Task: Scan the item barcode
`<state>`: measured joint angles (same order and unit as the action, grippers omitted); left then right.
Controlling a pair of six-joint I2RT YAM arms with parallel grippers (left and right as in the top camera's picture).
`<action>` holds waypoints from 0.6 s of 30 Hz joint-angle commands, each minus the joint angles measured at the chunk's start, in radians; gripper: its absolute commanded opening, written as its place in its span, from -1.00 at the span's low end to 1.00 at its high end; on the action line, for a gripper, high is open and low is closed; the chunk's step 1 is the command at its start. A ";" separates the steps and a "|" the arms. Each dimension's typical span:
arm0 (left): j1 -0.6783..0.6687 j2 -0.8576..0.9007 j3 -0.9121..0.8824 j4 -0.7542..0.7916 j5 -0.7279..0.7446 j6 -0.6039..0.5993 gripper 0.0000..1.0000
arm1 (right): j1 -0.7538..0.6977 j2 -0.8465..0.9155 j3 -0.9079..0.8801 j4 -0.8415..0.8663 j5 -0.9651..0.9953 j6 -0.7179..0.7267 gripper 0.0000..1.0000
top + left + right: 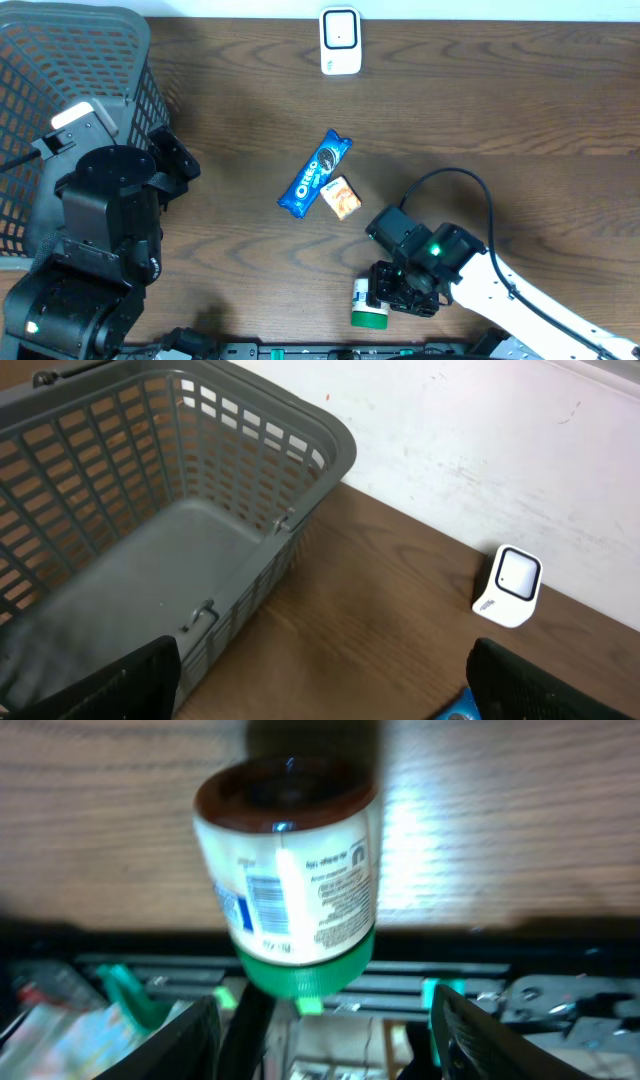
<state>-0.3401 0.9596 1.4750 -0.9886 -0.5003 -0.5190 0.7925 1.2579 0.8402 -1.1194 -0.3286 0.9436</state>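
**Green-capped bottle (366, 303) framed by the parted right pincer (322, 1020) at the bench (520, 120) edge**

The bottle is seen lying on its side at the lower middle of the overhead frame. Its long axis is set up-and-down, with the cap toward the bottom edge and the barcode (265, 905) turned upward. The right pincer is held apart at the cap end, with nothing clamped. The left pincer (325, 685), also apart and empty, is seen well away by the basket (250, 450). The scanner (340, 40) is placed at top centre, so a lift by the nearer right arm is judged necessary.
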 commanded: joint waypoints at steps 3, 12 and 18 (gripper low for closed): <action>0.004 0.000 0.003 -0.002 -0.013 0.014 0.83 | -0.040 -0.010 0.014 -0.009 -0.067 -0.129 0.55; 0.004 0.000 0.003 -0.002 -0.013 0.014 0.83 | 0.056 -0.010 0.005 -0.052 0.173 0.013 0.99; 0.004 0.000 0.003 -0.002 -0.013 0.014 0.83 | 0.190 -0.010 -0.049 0.037 0.219 0.127 0.98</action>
<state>-0.3401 0.9596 1.4750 -0.9886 -0.5003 -0.5190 0.9325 1.2579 0.8185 -1.1110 -0.1699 0.9878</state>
